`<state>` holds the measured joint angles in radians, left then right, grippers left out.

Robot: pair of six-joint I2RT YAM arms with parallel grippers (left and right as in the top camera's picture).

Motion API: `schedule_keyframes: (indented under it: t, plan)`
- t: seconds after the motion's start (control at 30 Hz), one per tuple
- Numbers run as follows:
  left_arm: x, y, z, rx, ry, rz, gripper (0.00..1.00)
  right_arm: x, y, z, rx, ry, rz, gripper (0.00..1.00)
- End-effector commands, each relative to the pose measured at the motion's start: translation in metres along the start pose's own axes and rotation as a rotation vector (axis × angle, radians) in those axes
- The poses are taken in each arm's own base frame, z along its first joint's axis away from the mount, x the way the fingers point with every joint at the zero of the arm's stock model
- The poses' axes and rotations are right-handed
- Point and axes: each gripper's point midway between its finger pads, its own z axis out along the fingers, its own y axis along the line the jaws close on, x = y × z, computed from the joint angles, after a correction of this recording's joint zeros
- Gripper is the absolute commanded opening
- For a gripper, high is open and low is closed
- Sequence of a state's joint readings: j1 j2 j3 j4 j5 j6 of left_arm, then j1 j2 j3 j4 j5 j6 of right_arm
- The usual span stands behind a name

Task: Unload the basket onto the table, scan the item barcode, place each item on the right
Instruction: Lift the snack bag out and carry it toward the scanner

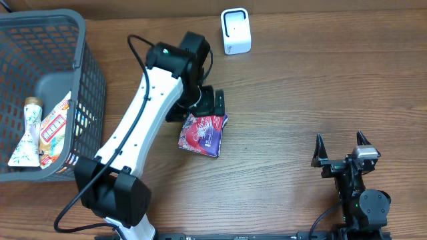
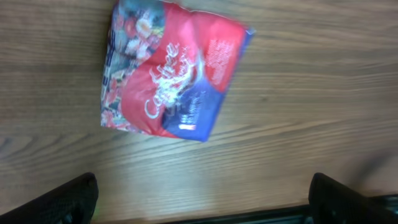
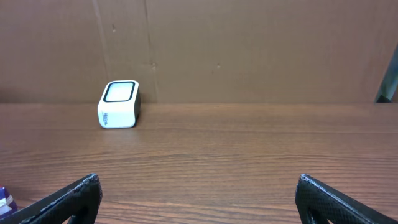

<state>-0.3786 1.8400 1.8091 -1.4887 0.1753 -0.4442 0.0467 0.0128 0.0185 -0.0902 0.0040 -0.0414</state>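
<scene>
The item is a red and blue snack packet lying flat on the wooden table. In the left wrist view the packet lies free, ahead of the fingers. My left gripper hovers just behind it, open, and holds nothing. A white barcode scanner stands at the back of the table, also visible as a small box in the right wrist view. My right gripper rests near the front right, open and empty.
A grey plastic basket at the far left holds several more snack packets. A brown board wall closes off the back of the table.
</scene>
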Motion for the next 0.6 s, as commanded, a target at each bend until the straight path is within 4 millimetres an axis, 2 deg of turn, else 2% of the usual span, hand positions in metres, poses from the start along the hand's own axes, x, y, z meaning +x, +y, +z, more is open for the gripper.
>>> schedule_keyframes:
  t: [0.0,0.17,0.37,0.57]
  plan:
    - [0.001,-0.021,-0.027,0.069,-0.035,0.021,1.00,0.001,0.001,0.000,-0.003,-0.006,-0.005,1.00]
    - [0.013,-0.033,-0.037,0.078,-0.024,0.059,1.00,0.001,0.001,0.000,-0.003,-0.006,-0.005,1.00]
    - [0.037,-0.024,-0.036,0.038,0.077,0.042,1.00,0.001,0.001,0.000,-0.003,-0.006,-0.005,1.00]
    - [0.034,-0.031,-0.037,0.082,0.071,0.047,1.00,0.001,0.001,0.000,-0.003,-0.006,-0.005,1.00]
